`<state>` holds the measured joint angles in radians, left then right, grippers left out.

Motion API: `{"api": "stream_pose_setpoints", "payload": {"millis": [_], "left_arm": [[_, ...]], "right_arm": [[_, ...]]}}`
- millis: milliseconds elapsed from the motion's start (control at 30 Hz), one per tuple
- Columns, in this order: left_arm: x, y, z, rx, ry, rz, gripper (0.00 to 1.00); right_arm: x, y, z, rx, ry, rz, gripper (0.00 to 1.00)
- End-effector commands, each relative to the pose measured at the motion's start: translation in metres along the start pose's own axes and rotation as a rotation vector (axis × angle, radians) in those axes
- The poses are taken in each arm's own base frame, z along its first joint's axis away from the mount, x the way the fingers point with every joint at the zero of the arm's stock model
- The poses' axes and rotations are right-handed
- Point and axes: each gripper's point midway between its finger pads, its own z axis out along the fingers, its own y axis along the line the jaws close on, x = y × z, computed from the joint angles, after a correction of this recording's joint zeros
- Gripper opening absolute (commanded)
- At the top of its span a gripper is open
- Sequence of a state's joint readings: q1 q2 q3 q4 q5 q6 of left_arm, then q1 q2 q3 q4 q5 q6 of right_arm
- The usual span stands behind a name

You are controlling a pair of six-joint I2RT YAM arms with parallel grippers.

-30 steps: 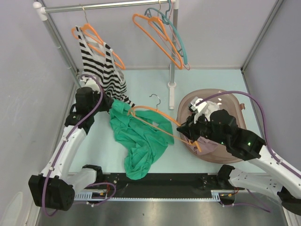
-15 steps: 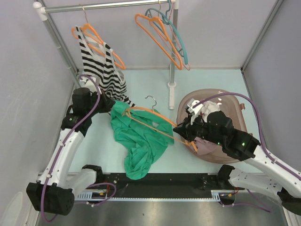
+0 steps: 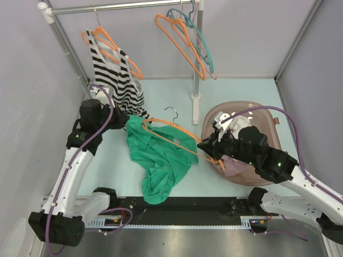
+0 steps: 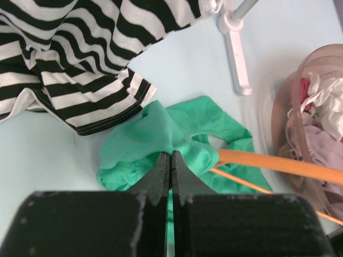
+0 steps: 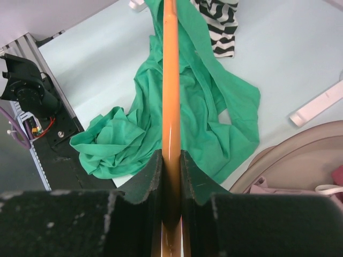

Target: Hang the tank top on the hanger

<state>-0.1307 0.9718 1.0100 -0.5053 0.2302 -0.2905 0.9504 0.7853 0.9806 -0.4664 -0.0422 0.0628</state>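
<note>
The green tank top (image 3: pixel 159 160) lies crumpled on the table, its upper left corner lifted. My left gripper (image 3: pixel 127 122) is shut on that corner, seen in the left wrist view (image 4: pixel 171 154) where green fabric (image 4: pixel 161 134) bunches at the tips. The orange hanger (image 3: pixel 174 134) with its silver hook (image 3: pixel 172 112) lies across the top's upper part. My right gripper (image 3: pixel 206 150) is shut on the hanger's right end; in the right wrist view (image 5: pixel 171 155) the orange bar (image 5: pixel 170 80) runs away over the green top (image 5: pixel 209 112).
A striped tank top (image 3: pixel 117 80) hangs on an orange hanger on the rail (image 3: pixel 118 6) at the back left. More orange hangers (image 3: pixel 179 40) and a teal one (image 3: pixel 206 48) hang at the right. A mauve basin (image 3: pixel 270 123) of clothes sits behind my right arm. The rack's post (image 3: pixel 197 69) stands mid-table.
My left gripper has lifted the tank top's corner a little. My right gripper has shifted the hanger slightly left.
</note>
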Motion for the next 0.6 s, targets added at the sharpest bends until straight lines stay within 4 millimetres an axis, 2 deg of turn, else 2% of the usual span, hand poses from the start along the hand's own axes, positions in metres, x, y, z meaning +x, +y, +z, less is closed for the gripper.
{"api": "stream_pose_setpoints", "payload": {"millis": [0, 100, 267, 433, 567], "left_arm": [[-0.02, 0.0, -0.017, -0.027, -0.054, 0.063, 0.0], [-0.018, 0.002, -0.018, -0.034, -0.046, 0.067, 0.0], [-0.018, -0.016, -0.021, 0.063, -0.055, 0.067, 0.0], [-0.028, -0.034, -0.026, 0.149, -0.074, 0.072, 0.0], [-0.038, -0.05, -0.036, 0.214, -0.094, 0.079, 0.0]], "right_arm": [[-0.056, 0.003, -0.018, 0.0, -0.175, -0.049, 0.0], [-0.057, 0.004, -0.017, -0.002, -0.173, -0.059, 0.0], [-0.051, 0.009, -0.006, -0.035, -0.172, -0.056, 0.0], [-0.037, 0.013, 0.004, -0.07, -0.161, -0.052, 0.0], [-0.038, 0.021, 0.002, -0.113, -0.176, -0.057, 0.0]]}}
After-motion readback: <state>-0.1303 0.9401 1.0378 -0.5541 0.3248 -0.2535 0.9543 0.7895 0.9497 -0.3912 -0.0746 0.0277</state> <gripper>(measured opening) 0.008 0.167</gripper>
